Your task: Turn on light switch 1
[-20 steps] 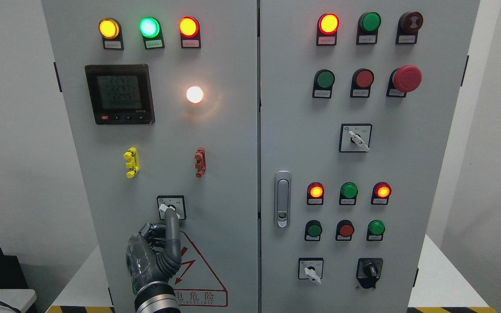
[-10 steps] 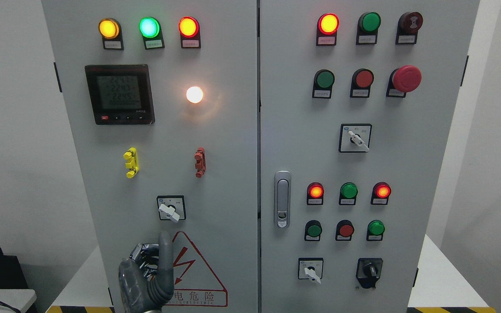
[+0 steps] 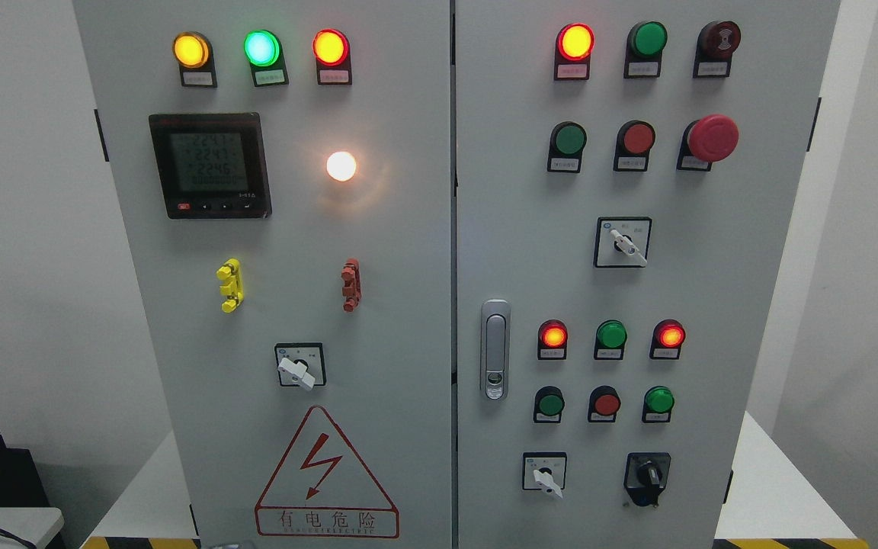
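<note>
Switch 1 [image 3: 299, 367] sits low on the left cabinet door [image 3: 286, 305], white lever tilted off-centre, and the white lamp [image 3: 341, 165] above glows, so it's probably on already. Neither robot hand is visible, so can't tell their state.

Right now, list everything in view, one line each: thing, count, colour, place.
Cabinet: one, grey, two doors, fills the middle.
Rotary switch: one, white handle, left door, low centre.
Bright lamp: one, lit white, left door.
Meter: one, black, left door, upper left.
Top indicators: three, amber, green, red, left door.
Clips: two, yellow and red, left door, middle.
Warning triangle: one, red, left door, bottom.
Emergency stop: one, red, right door, upper right.
Door handle: one, silver, right door, left edge.
Robot hands: none in view.
</note>
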Motion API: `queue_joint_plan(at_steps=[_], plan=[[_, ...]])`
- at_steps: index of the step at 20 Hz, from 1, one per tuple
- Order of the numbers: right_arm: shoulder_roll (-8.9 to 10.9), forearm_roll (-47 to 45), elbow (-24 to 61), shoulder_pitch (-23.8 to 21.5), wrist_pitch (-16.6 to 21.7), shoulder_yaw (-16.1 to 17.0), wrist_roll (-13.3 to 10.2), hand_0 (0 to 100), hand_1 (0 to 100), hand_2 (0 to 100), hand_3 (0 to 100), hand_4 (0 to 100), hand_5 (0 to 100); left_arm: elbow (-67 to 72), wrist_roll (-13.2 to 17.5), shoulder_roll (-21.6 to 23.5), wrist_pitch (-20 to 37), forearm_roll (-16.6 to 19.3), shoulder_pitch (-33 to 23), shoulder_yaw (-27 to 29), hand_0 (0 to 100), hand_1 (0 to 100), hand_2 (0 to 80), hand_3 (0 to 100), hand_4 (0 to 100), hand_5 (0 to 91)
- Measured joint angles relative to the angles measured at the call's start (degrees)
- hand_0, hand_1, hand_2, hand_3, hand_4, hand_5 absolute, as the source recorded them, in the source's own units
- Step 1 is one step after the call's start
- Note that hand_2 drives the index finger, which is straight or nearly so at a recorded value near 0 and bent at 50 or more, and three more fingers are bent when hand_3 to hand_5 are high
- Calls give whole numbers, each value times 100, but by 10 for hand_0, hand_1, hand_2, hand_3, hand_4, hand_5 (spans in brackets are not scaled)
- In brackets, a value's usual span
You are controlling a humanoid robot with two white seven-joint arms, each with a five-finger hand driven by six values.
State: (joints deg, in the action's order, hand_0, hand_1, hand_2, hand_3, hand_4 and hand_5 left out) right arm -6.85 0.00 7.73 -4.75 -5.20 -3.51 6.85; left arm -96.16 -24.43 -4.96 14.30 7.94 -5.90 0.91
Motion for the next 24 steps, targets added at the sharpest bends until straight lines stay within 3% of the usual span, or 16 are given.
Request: queue_joint_plan(at_steps=[9,13,17,24], plan=[[0,0,0,0,0,0,0,120,389,0,0,0,0,2073,1191,108,1322,-380,-724,1717,166,182,191,296,345,57],[0,0,0,0,0,0,0,120,389,0,0,0,0,3136,1799,184,1454,-432,-900,2393,178,162,50,134,218,0],[0,0,0,0,0,0,0,120,389,0,0,0,0,4082,2117,280,1389,-320,-1060,2850,219,161,40,63,157,0],[0,0,0,0,-1,0,0,120,389,0,0,0,0,5580,2456,380,179,113,-1136,3092,290,167,13,21,98,0]])
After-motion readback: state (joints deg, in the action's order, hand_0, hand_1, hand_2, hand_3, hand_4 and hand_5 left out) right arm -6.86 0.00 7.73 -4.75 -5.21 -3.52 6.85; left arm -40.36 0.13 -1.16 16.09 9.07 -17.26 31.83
